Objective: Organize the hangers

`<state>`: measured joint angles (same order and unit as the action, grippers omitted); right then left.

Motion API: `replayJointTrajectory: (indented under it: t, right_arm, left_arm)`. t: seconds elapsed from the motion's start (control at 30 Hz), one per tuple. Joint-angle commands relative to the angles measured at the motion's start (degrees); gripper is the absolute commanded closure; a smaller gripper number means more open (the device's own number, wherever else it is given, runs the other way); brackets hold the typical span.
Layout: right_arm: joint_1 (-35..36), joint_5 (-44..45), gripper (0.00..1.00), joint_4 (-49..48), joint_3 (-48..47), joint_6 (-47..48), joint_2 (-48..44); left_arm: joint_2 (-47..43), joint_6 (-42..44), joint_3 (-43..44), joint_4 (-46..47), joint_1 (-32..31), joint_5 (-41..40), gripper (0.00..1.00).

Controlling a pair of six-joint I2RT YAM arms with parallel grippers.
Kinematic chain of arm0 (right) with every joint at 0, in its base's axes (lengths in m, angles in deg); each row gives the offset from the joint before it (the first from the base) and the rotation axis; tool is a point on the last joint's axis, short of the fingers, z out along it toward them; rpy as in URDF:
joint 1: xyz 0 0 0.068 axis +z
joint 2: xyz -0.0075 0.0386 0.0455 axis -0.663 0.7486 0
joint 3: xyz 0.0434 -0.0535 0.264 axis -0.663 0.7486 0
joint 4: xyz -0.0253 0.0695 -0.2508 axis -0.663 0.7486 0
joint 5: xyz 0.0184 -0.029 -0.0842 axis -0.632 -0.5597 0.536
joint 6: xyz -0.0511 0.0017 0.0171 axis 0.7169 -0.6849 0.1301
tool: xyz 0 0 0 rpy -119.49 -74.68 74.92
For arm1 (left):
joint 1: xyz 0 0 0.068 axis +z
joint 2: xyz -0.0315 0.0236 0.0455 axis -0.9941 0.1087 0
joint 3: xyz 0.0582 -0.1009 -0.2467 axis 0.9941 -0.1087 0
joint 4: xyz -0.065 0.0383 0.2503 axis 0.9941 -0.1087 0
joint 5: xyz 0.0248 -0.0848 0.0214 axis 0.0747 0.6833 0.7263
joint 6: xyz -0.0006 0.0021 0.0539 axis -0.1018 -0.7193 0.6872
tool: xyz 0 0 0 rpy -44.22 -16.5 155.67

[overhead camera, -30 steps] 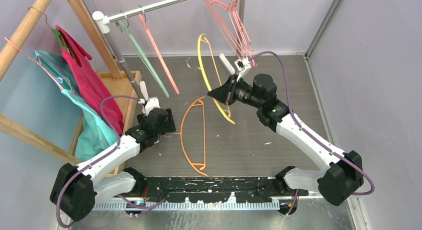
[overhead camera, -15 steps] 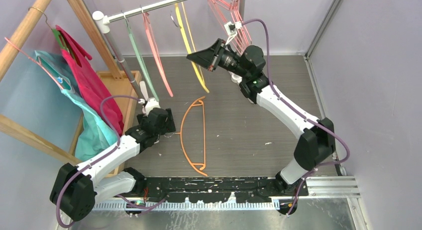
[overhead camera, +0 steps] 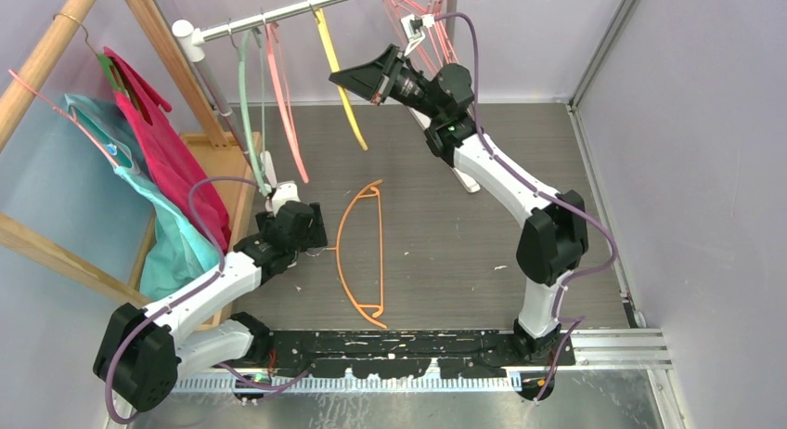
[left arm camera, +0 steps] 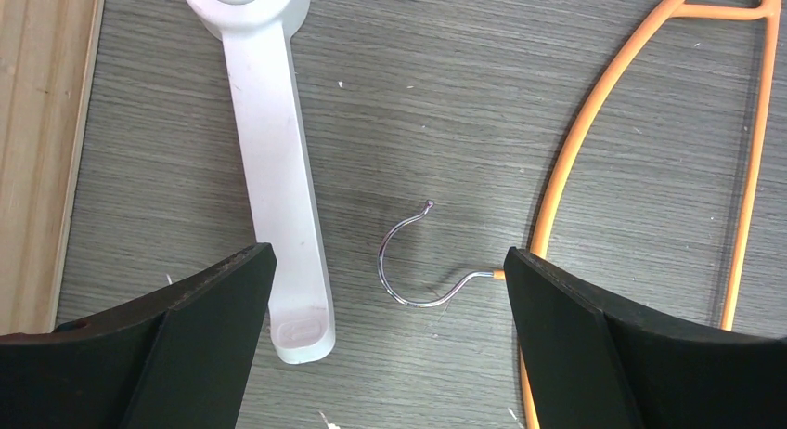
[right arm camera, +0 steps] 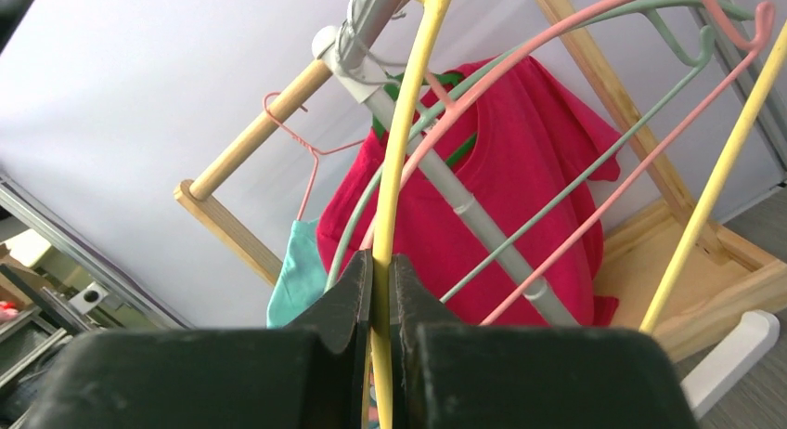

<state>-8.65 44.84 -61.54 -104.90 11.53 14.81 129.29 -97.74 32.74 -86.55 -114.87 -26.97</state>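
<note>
Our right fingers (right arm camera: 353, 299) are clamped on the curved arm of the yellow hanger (right arm camera: 401, 160), which rises from between them toward the grey rail (right arm camera: 364, 16). Our left fingers (left arm camera: 204, 327) stand apart and hold nothing; between them, on the desk (left arm camera: 464, 76), lies the wire hook (left arm camera: 406, 302) of the orange hanger (left arm camera: 568, 164).

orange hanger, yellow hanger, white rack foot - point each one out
orange hanger (overhead camera: 382, 253), top external view, on its straight bar
yellow hanger (right arm camera: 390, 188), right wrist view, on its curved arm, mid-length
white rack foot (left arm camera: 278, 169), left wrist view, on the middle of the foot
</note>
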Motion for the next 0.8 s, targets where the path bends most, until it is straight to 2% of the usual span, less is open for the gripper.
replayJointTrajectory:
  t: [0.0, 0.27, 0.53, 0.77]
  right_arm:
    - [0.9, -0.1, 0.99, -7.0, -8.3, -2.7, 3.5]
    - [2.3, 0.5, 0.99, -7.0, -10.0, -3.2, 7.7]
    - [5.9, 0.3, 0.99, 2.6, -11.5, 4.7, 8.6]
    - [7.0, -0.6, 0.99, 4.8, -10.2, 6.0, 9.6]
  left_arm:
    - [-0.2, 0.8, 2.3, 1.0, 0.2, -2.0, 0.02]
    - [-0.5, 0.9, 1.8, 1.0, 0.2, -2.4, 0.02]
    - [-0.8, 0.6, 1.5, 1.0, 0.2, -2.3, 0.02]
    - [-1.1, 0.3, 1.6, 0.8, 0.2, -2.1, 0.02]
